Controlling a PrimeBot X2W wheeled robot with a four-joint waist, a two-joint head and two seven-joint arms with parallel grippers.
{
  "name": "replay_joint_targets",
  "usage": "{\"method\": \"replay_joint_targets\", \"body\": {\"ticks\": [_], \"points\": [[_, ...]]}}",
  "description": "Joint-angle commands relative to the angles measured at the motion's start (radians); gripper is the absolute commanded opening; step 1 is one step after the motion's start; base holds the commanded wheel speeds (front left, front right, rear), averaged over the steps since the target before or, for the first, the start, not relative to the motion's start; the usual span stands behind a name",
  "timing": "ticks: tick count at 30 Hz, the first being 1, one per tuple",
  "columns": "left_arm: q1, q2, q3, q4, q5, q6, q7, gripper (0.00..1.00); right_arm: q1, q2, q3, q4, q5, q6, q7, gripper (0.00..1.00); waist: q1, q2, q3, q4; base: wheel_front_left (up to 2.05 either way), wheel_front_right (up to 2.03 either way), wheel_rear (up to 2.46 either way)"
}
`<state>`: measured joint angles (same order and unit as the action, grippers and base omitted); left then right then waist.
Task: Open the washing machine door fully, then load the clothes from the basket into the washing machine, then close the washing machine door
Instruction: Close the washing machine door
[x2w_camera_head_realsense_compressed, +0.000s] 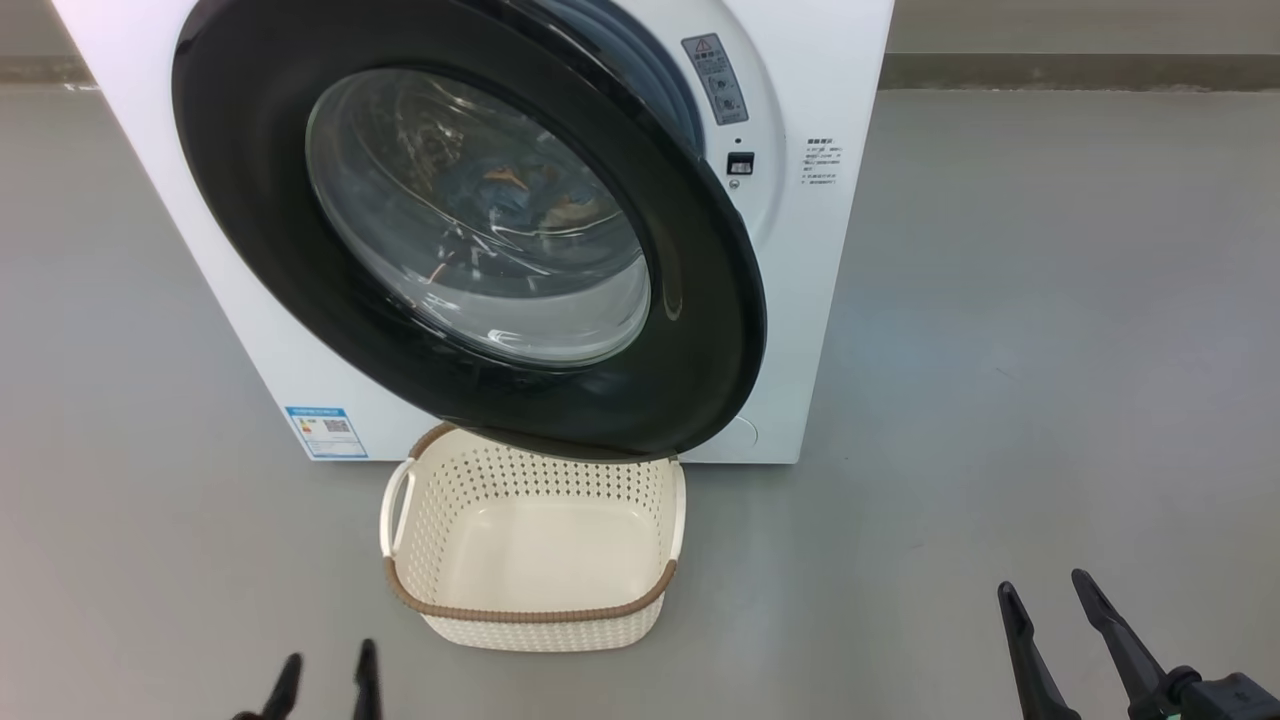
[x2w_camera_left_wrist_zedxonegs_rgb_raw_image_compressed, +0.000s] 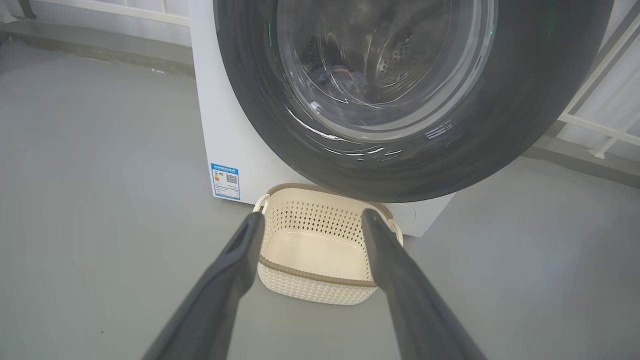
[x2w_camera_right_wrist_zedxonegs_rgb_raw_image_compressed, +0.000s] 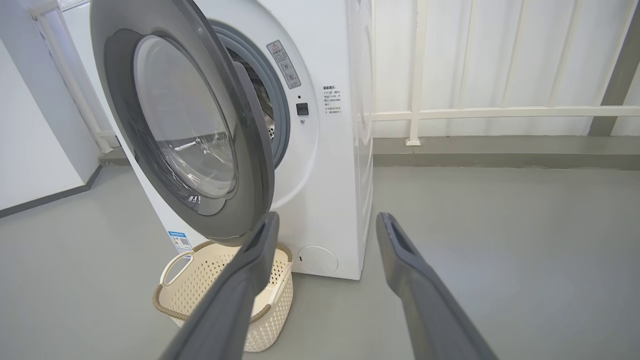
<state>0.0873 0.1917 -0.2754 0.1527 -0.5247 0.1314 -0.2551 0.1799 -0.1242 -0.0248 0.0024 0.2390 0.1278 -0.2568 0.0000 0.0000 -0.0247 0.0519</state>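
The big white boxy front-loading washing machine (x2w_camera_head_realsense_compressed: 820, 300) stands on the grey floor (x2w_camera_head_realsense_compressed: 1050, 350), with a blue label sticker (x2w_camera_head_realsense_compressed: 325, 431) at its lower left corner. Its large round glossy black door (x2w_camera_head_realsense_compressed: 700, 330) with the bulging clear glass centre hangs partly open. It is swung out at an angle from the front, so the grey rubber gasket (x2w_camera_head_realsense_compressed: 660, 90) shows past its right edge. Through the glass, blue and orange clothes (x2w_camera_head_realsense_compressed: 520, 190) lie inside the drum. The small rectangular cream plastic basket (x2w_camera_head_realsense_compressed: 530, 612) with a brown woven-look rim sits on the floor just in front of the machine, its far end under the door's lower edge and its cream bottom bare. The left claw (x2w_camera_head_realsense_compressed: 328, 670) hovers near the basket with its fingers spread wide. The right claw (x2w_camera_head_realsense_compressed: 1046, 592) hangs well off to the right, also wide.
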Motion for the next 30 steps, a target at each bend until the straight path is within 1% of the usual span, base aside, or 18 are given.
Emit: {"method": "replay_joint_targets", "body": {"ticks": [1, 6, 15, 16, 18, 19, 30], "points": [[-0.014, 0.009, 0.051, -0.036, 0.019, -0.009, -0.007, 1.00, -0.011, -0.009, 0.015, -0.028, -0.010, 0.003, -0.005, 1.00, 0.0000, 0.0000, 0.000, -0.004, 0.00, 0.00, 0.00], [0.011, 0.004, 0.089, -0.041, 0.045, -0.034, -0.007, 1.00, -0.016, -0.006, 0.015, -0.024, -0.011, 0.003, -0.005, 1.00, 0.0000, 0.0000, 0.000, -0.013, 0.00, 0.00, 0.00], [0.018, -0.021, 0.124, -0.043, 0.077, -0.057, -0.007, 1.00, -0.018, -0.003, 0.015, -0.025, -0.013, 0.003, -0.005, 1.00, 0.0000, 0.0000, -0.004, -0.024, 0.00, 0.00, 0.00], [0.019, -0.025, 0.126, -0.042, 0.080, -0.061, -0.007, 1.00, -0.018, -0.003, 0.014, -0.026, -0.014, 0.003, -0.005, 0.75, 0.0000, 0.0000, -0.004, -0.026, 0.00, 0.00, 0.00], [0.020, -0.031, 0.131, -0.040, 0.087, -0.067, -0.007, 1.00, -0.018, 0.000, 0.009, -0.029, -0.013, 0.003, -0.005, 0.14, 0.0000, 0.0000, -0.003, -0.027, 0.00, 0.00, 0.00], [0.020, -0.033, 0.132, -0.039, 0.090, -0.070, -0.007, 1.00, -0.018, 0.001, 0.007, -0.030, -0.013, 0.003, -0.005, 0.00, 0.0000, 0.0000, -0.002, -0.027, 0.00, 0.00, 0.00], [0.018, -0.059, 0.144, -0.028, 0.128, -0.093, -0.007, 1.00, -0.026, 0.007, -0.001, -0.019, -0.007, 0.003, -0.005, 0.00, 0.0000, 0.0000, 0.009, -0.023, 0.00, 0.00, 0.00]]}}
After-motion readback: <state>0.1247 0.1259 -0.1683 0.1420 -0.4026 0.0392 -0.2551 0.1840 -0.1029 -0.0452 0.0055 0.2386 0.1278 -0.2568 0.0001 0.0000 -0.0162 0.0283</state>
